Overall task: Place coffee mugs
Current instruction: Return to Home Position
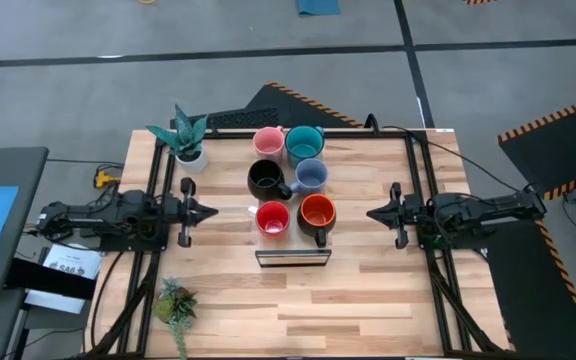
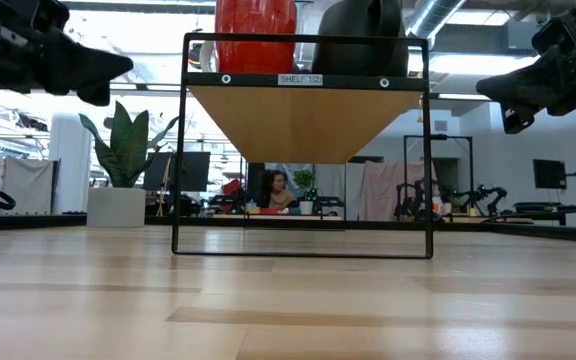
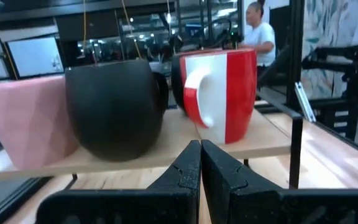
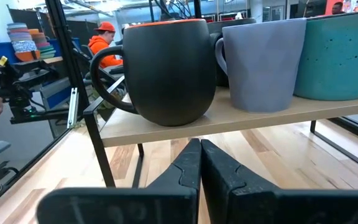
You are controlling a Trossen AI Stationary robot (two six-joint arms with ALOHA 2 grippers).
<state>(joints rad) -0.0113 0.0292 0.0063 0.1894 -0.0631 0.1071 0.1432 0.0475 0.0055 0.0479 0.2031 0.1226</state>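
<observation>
On a raised shelf (image 1: 292, 257) at the middle of the worktop (image 1: 368, 300), three rows of two are formed. The pink mug (image 1: 267, 141) and the teal mug (image 1: 304, 143) are set side by side at the far end. The black mug (image 1: 265, 178) and the pale blue mug (image 1: 311, 175) are placed in the middle row. The red mug (image 1: 272, 217) and the orange mug (image 1: 317, 213) are found at the near end.

The orange mug is seen to be dark outside and orange within, with a dark loop handle. A white handle and a white band are shown on the red mug. The teal mug is flecked with dark specks, and faceted sides are seen on the pink and pale blue mugs.

The left tool (image 1: 211, 211) is held off the shelf's left side, its fingers pressed together on nothing, pointed toward the red mug. The right tool (image 1: 372, 212) is held off the right side, likewise closed and empty, pointed toward the orange mug.
</observation>
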